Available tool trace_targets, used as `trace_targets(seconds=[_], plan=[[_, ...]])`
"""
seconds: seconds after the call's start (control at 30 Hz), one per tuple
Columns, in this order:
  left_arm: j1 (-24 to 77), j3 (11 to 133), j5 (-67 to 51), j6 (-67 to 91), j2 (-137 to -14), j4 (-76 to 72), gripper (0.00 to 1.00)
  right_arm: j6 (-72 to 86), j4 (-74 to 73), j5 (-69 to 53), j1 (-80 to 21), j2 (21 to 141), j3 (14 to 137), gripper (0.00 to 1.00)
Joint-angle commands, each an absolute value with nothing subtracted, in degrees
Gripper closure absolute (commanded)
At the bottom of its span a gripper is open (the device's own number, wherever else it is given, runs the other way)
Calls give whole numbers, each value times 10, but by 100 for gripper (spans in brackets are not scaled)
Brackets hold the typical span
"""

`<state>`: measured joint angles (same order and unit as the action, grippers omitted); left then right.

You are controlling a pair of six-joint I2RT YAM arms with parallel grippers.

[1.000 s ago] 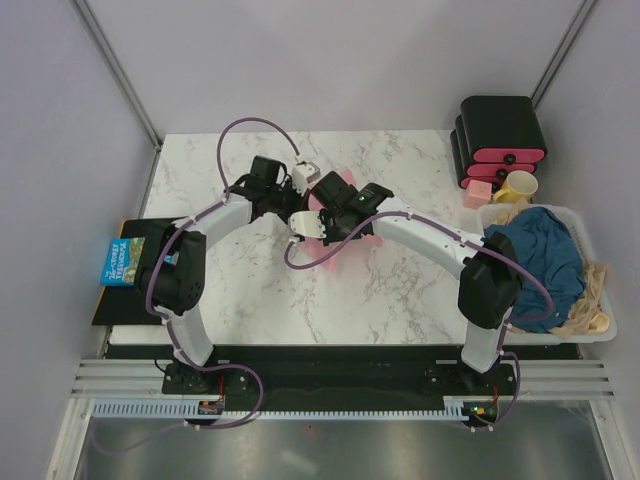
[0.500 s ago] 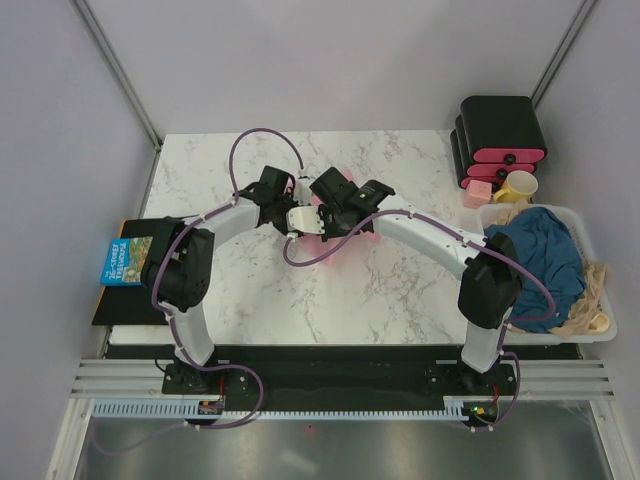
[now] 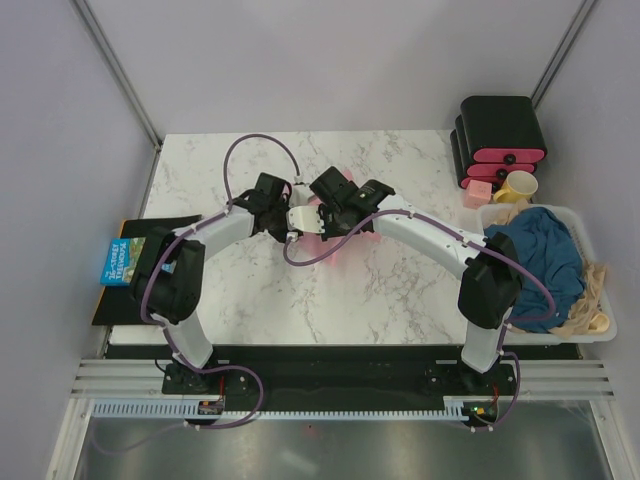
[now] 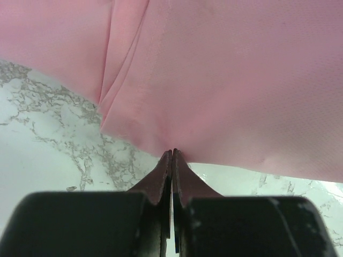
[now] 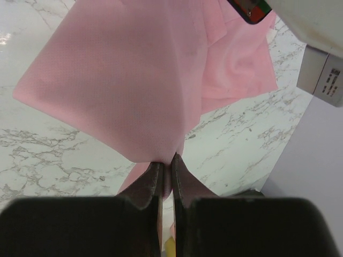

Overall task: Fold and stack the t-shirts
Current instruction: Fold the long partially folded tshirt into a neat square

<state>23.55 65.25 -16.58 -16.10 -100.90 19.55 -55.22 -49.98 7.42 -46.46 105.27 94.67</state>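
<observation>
- A blue book (image 3: 125, 262) lies on a black mat (image 3: 112, 303) at the left edge of the top view. Pale lettering runs in lines across its cover, too small to read.
- A white label (image 5: 330, 80) sits at the right edge of the right wrist view, on a white housing (image 5: 305, 21) in the upper right corner. It bears rows of tiny dark print, none of it legible.
- A small red-and-green sticker (image 5: 252, 8) shows at the top edge of that view; no characters can be made out on it.
- The left wrist view holds nothing readable.
</observation>
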Motion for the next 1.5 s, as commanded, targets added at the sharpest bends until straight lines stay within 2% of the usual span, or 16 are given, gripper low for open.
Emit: trace_targets(seconds=[0.0,0.33,0.6,0.73,0.83,0.9,1.1,1.13,1.23,1.4,1.47], plan=[[246,661,-153,-128,-1016,147,98,-547,-508,71,-467,1046,972,100],[313,674,-149,-175,-1060,154,98,-567,-503,69,-463,1069,1011,100],[315,678,-131,-185,-1053,161,98,-570,-485,72,-461,1105,1054,100],[314,668,-13,-157,-1022,135,98,-565,-483,65,-461,1111,1052,100],[306,634,128,-142,-981,82,98,-562,-482,60,-460,1107,1044,100],[289,637,146,-121,-959,78,98,-560,-480,56,-460,1106,1041,100],[260,666,142,-85,-933,92,88,-554,-477,54,-460,1101,1029,100],[260,678,137,-87,-936,104,82,-553,-477,53,-460,1100,1028,100],[260,690,137,-89,-941,112,56,-550,-476,52,-461,1093,1023,100],[260,709,115,-105,-961,135,55,-546,-474,48,-462,1080,1006,100],[261,722,105,-108,-979,155,59,-544,-471,48,-462,1077,1004,100]])
